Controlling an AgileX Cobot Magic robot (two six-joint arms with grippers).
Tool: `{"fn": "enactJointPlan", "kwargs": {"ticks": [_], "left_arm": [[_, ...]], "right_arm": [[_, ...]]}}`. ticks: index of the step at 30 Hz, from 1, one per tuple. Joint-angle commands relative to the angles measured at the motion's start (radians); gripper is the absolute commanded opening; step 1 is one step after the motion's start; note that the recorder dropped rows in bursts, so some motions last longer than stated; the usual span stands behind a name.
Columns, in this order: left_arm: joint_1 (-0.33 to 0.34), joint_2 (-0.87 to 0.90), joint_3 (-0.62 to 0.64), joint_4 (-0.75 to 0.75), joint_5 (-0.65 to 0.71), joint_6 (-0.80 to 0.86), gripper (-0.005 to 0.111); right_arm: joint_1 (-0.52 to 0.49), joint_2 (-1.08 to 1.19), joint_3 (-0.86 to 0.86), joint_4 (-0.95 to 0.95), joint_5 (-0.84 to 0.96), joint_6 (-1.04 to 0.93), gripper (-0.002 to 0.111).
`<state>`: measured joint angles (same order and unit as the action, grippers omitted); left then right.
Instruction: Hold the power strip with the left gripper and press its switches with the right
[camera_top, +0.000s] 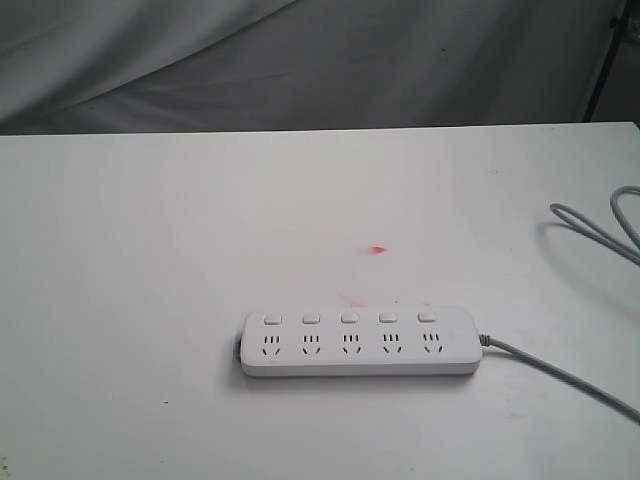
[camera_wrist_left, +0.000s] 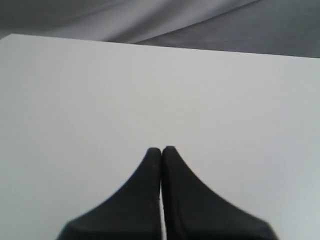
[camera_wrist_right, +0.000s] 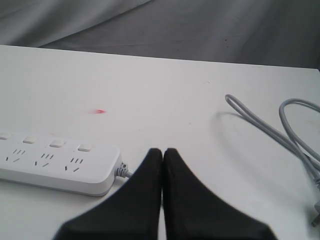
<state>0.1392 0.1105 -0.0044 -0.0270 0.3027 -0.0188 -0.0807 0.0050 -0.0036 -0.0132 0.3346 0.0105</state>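
Note:
The white power strip (camera_top: 360, 342) lies flat on the white table (camera_top: 130, 260), near its front middle. Its switches (camera_top: 348, 318) form a row of square white buttons, one above each socket. The grey cord (camera_top: 560, 375) leaves its right end. Neither arm shows in the exterior view. In the left wrist view my left gripper (camera_wrist_left: 161, 150) is shut and empty over bare table, with the strip out of that view. My right gripper (camera_wrist_right: 162, 151) is shut and empty too. It sits just off the strip's cord end (camera_wrist_right: 60, 162), apart from it.
The grey cord loops back on the table's right side (camera_top: 600, 225), and lies in coils (camera_wrist_right: 295, 135) beside my right gripper. A small red mark (camera_top: 377, 250) sits on the table behind the strip. Grey cloth (camera_top: 300, 60) hangs behind the table's far edge.

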Motion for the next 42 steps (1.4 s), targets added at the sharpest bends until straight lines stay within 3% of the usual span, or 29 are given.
{"fn": "enactJointPlan", "kwargs": {"ticks": [1,11,29,42], "left_arm": [[-0.006,0.053,-0.017,-0.046,-0.008,0.002,0.001],[-0.006,0.2,-0.156,-0.046,0.019,0.002,0.001],[-0.006,0.419,-0.523,-0.046,0.019,0.002,0.001],[-0.004,0.722,-0.763,-0.113,0.008,0.006,0.001]], "right_arm": [[0.005,-0.005,0.004,0.004,-0.002,-0.003,0.0],[0.005,-0.005,0.004,0.004,-0.002,-0.003,0.0],[0.005,-0.005,0.004,0.004,-0.002,-0.003,0.0],[0.005,-0.005,0.004,0.004,-0.002,-0.003,0.0]]}}
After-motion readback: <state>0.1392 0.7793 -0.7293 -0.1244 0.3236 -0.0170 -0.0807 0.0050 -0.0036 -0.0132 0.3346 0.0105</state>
